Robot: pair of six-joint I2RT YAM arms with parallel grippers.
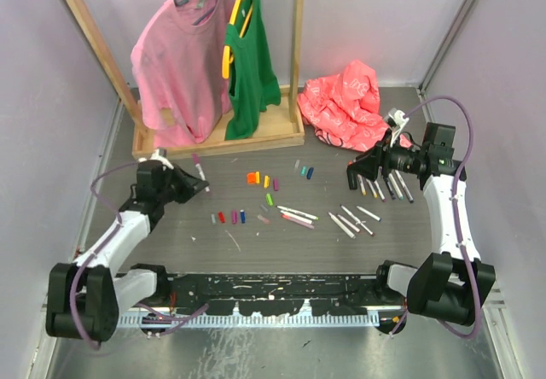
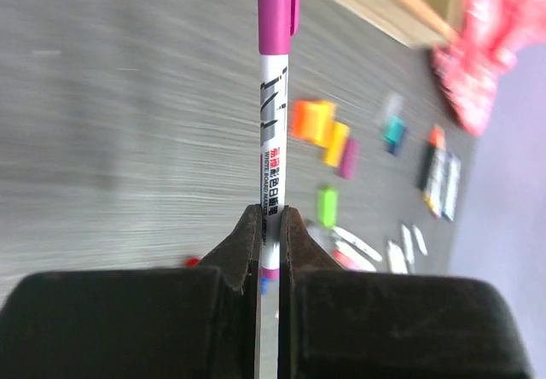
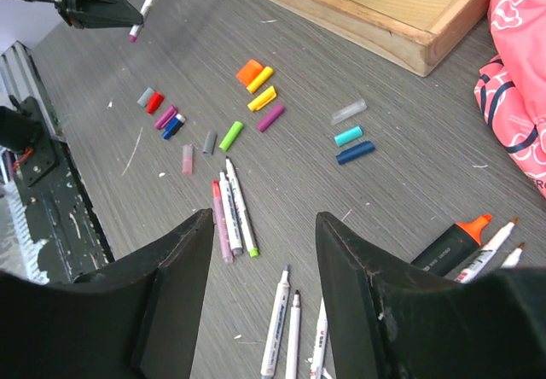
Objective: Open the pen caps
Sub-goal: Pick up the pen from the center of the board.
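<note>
My left gripper (image 1: 189, 183) (image 2: 270, 218) is shut on a white pen (image 2: 273, 140) near its tail end. The pen's magenta cap (image 2: 277, 8) (image 1: 197, 162) is still on and points up and away, held above the table at the left. My right gripper (image 1: 354, 172) (image 3: 264, 217) hangs open and empty over uncapped pens (image 3: 286, 328) at the right. Loose pen caps lie mid-table: orange (image 1: 252, 177) (image 3: 250, 72), yellow (image 3: 261, 99), green (image 1: 270, 199) (image 3: 231, 135), and a small row (image 1: 230, 217). More bare pens (image 1: 297, 215) (image 3: 230, 212) lie nearby.
A stubby black highlighter (image 3: 452, 242) with an orange tip lies below my right fingers. A wooden rack base (image 1: 217, 138) with a pink shirt (image 1: 179, 67) and a green top (image 1: 249, 63) stands at the back. A red bag (image 1: 345, 102) lies back right, and a black rail (image 1: 273, 289) runs along the near edge.
</note>
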